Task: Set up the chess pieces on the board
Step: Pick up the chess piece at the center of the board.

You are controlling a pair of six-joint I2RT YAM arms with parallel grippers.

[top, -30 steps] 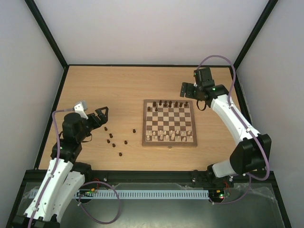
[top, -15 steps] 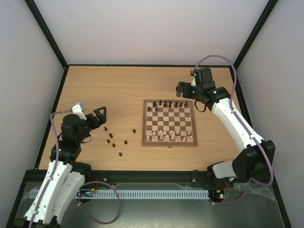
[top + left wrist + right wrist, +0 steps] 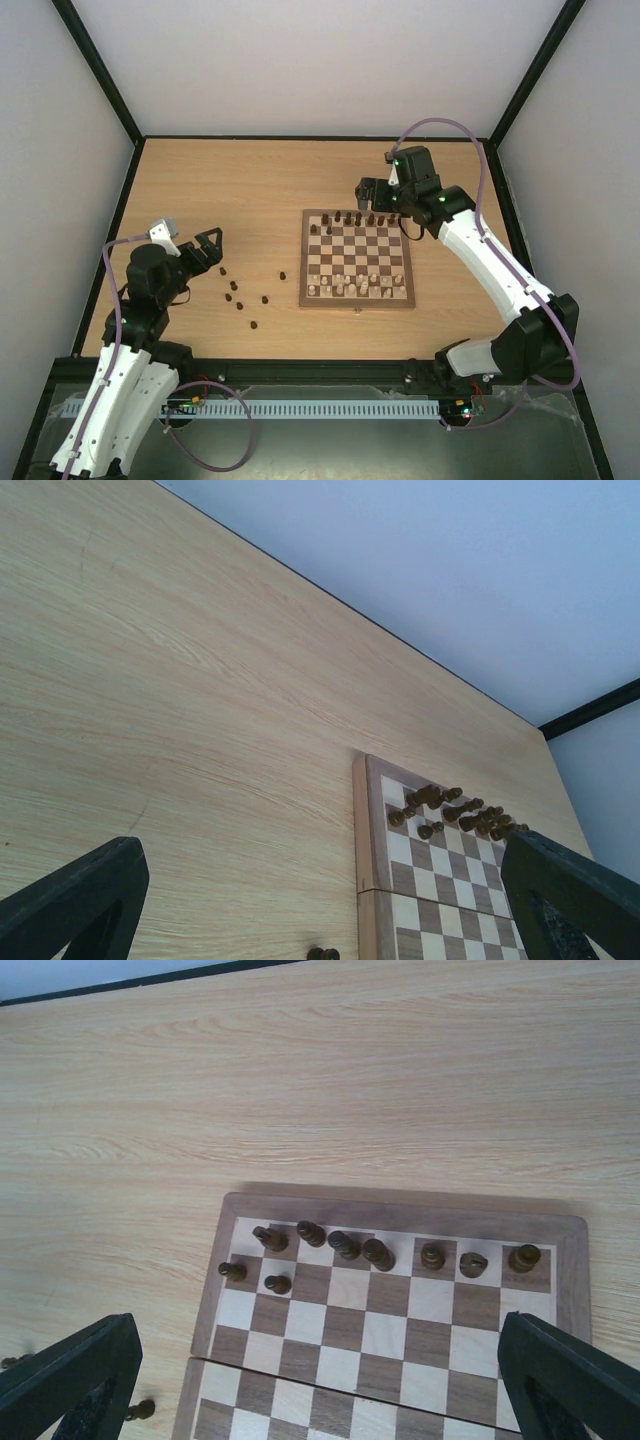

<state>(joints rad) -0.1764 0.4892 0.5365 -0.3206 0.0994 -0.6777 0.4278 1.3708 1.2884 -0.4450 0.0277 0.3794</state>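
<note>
The board (image 3: pixel 356 243) lies right of the table's middle. Several dark chess pieces (image 3: pixel 358 217) stand on its far rows, and several more (image 3: pixel 241 297) are loose on the table left of it. My left gripper (image 3: pixel 207 249) is open and empty, just behind the loose pieces. Its wrist view shows the board's border (image 3: pixel 362 830), the far-row pieces (image 3: pixel 450 808) and one loose piece (image 3: pixel 322 954) between its spread fingers. My right gripper (image 3: pixel 374 193) is open and empty above the board's far edge. Its wrist view looks down on the board's rim (image 3: pixel 400 1208) and the dark pieces (image 3: pixel 345 1245).
Cream pieces (image 3: pixel 356 286) stand on the board's near rows. Black frame rails (image 3: pixel 300 138) and white walls bound the table. Two loose dark pieces (image 3: pixel 140 1410) show left of the board in the right wrist view.
My right arm has swung left, from behind the board's far right corner to above the middle of its far edge. My left gripper has barely shifted.
</note>
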